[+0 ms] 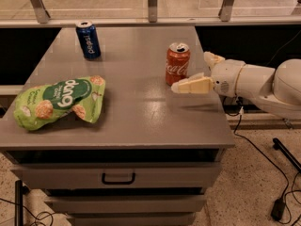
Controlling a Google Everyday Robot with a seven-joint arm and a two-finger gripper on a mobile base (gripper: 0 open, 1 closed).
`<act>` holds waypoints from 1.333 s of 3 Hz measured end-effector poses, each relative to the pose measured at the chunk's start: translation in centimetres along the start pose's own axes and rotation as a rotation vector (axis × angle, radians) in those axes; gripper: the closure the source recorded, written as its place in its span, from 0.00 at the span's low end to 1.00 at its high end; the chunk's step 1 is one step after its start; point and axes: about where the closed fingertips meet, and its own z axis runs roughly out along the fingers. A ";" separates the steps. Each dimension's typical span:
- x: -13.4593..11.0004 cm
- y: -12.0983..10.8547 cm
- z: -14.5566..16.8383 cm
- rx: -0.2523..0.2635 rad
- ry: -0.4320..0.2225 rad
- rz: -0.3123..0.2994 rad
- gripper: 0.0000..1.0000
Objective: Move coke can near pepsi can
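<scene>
The coke can (177,65) stands upright on the right part of the grey table (136,112). The pepsi can (88,40) stands upright at the table's far left, well apart from the coke can. My gripper (189,71) reaches in from the right at can height and is open and empty. Its near finger (193,85) lies just in front of and to the right of the coke can's base. Its far finger (212,59) is behind and to the right of the can. Neither finger clearly touches the can.
A green chip bag (59,100) lies on the table's front left. A glass barrier with metal posts (151,3) runs along the far edge. Drawers with a handle (118,178) are below the tabletop. Cables (282,192) lie on the floor at right.
</scene>
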 end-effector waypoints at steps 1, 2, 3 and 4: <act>0.3 -0.7 1.7 -0.012 0.005 0.000 0.00; 0.4 -1.0 2.9 -0.021 0.006 0.010 0.00; 0.3 -0.8 4.3 -0.062 0.004 0.010 0.00; 0.2 -0.3 5.3 -0.109 -0.006 0.013 0.17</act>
